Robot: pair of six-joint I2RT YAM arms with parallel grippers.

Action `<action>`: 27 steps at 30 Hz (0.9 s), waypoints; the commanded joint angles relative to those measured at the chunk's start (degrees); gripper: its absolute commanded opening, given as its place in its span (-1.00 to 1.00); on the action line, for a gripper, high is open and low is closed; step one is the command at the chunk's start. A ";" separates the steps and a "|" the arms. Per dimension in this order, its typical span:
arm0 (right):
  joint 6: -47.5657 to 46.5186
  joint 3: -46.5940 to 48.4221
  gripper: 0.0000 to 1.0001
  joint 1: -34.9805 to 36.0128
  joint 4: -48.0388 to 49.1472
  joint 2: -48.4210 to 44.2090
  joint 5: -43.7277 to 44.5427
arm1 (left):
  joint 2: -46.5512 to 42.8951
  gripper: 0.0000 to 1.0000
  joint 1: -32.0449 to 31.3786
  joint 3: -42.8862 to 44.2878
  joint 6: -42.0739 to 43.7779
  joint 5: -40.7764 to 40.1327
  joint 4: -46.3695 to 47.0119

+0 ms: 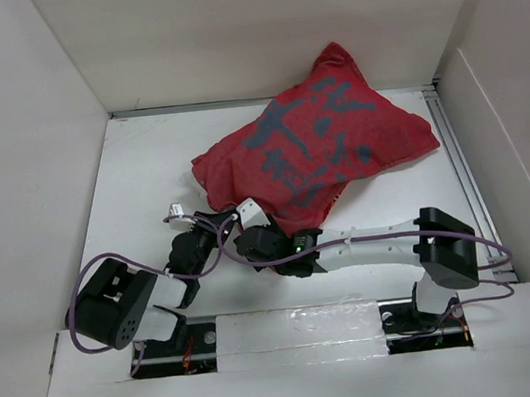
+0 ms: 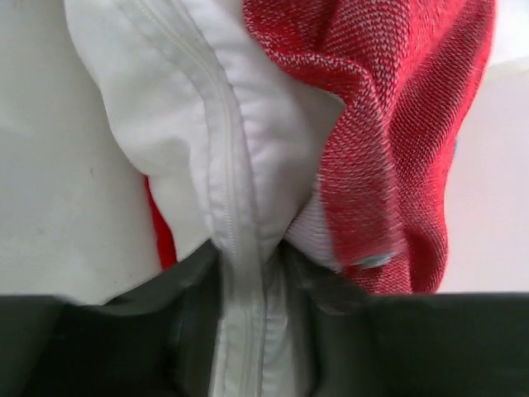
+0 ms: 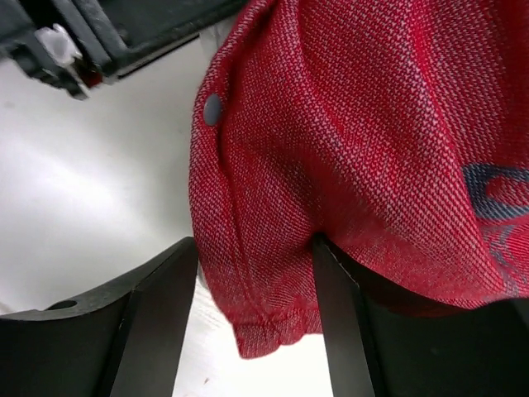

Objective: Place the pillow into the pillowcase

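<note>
The red pillowcase (image 1: 334, 135) lies bulging at the back right of the table, its dull face with grey-blue marks turned up. In the left wrist view, a fold of the white pillow (image 2: 207, 107) with its stitched seam sticks out beside the red pillowcase (image 2: 397, 124). My left gripper (image 2: 248, 281) is shut on that seam. My right gripper (image 3: 254, 289) is closing on the near corner of the pillowcase (image 3: 355, 124), the cloth between its open fingers. In the top view both grippers, left (image 1: 220, 223) and right (image 1: 273, 231), meet at the case's near edge.
White walls box in the table on three sides. A metal rail (image 1: 459, 161) runs along the right side. Purple cables (image 1: 112, 265) loop over the left arm. A grey snap button (image 3: 213, 108) sits on the pillowcase hem.
</note>
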 commanded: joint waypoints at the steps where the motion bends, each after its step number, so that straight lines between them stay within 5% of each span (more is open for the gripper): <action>1: 1.77 3.26 0.25 0.79 2.13 0.93 2.73 | 1.98 -0.49 -0.10 -0.11 0.46 0.24 8.35; 4: 1.78 4.32 0.16 0.79 2.13 1.46 3.43 | 5.22 -0.93 -0.10 1.12 0.46 0.24 12.83; 8: 2.83 6.77 -0.86 1.32 0.12 2.77 5.10 | 11.20 -1.00 -0.10 1.65 0.46 1.82 21.52; 16: -0.86 12.85 -0.86 8.35 -2.44 2.78 4.49 | 25.89 -1.00 -0.10 1.65 -2.00 4.46 41.57; 17: -1.81 12.85 -1.00 8.35 0.00 1.83 1.01 | 26.41 -1.00 -0.10 1.13 -2.00 4.46 42.63; 23: -7.27 5.65 -1.00 6.86 9.42 -0.29 -16.67 | 23.44 -1.00 -0.10 0.60 -1.38 3.93 43.34; 27: -8.50 1.43 -1.00 4.84 14.77 -1.08 -29.23 | 17.03 -1.00 -0.10 3.93 0.37 4.64 35.73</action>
